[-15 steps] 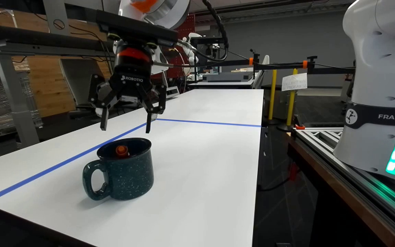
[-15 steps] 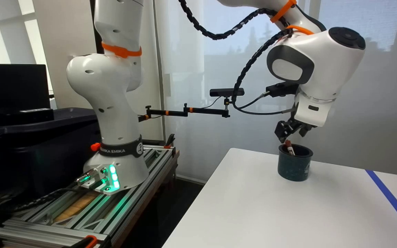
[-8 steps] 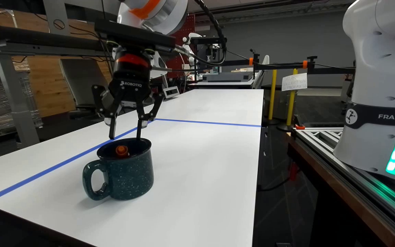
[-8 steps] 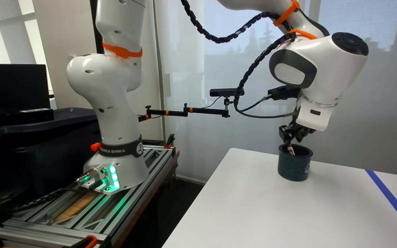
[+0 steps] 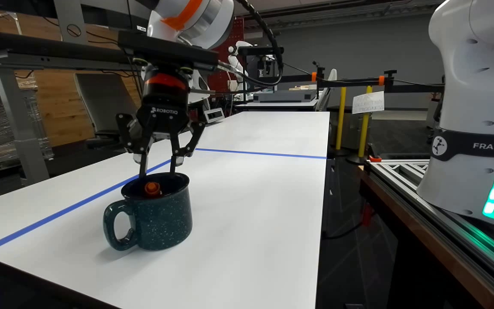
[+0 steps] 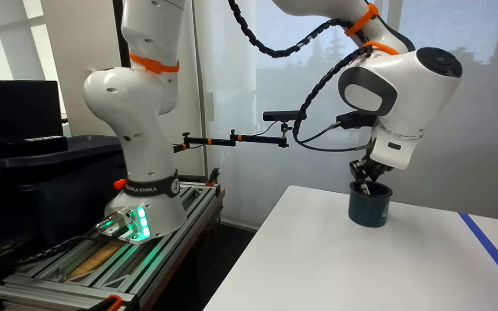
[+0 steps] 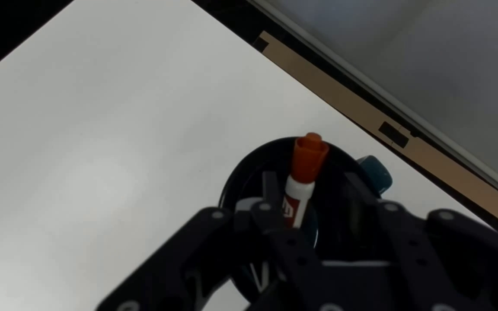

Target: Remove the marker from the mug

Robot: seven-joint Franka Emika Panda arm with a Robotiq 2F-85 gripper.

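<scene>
Parted partway, your end effector [image 5: 157, 174] hovers at the mouth of the mug [image 5: 163, 221], where the marker [image 7: 302, 179] leans inside, cap [image 7: 309, 160] up. Likely light, stiff and slick, it is best pinched on the white barrel [image 7: 299, 191], lest the cap slip off.

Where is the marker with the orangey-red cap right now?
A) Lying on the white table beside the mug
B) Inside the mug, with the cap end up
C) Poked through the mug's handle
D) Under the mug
B: the wrist view shows the marker leaning inside the mug, with its orange-red cap uppermost.
</scene>
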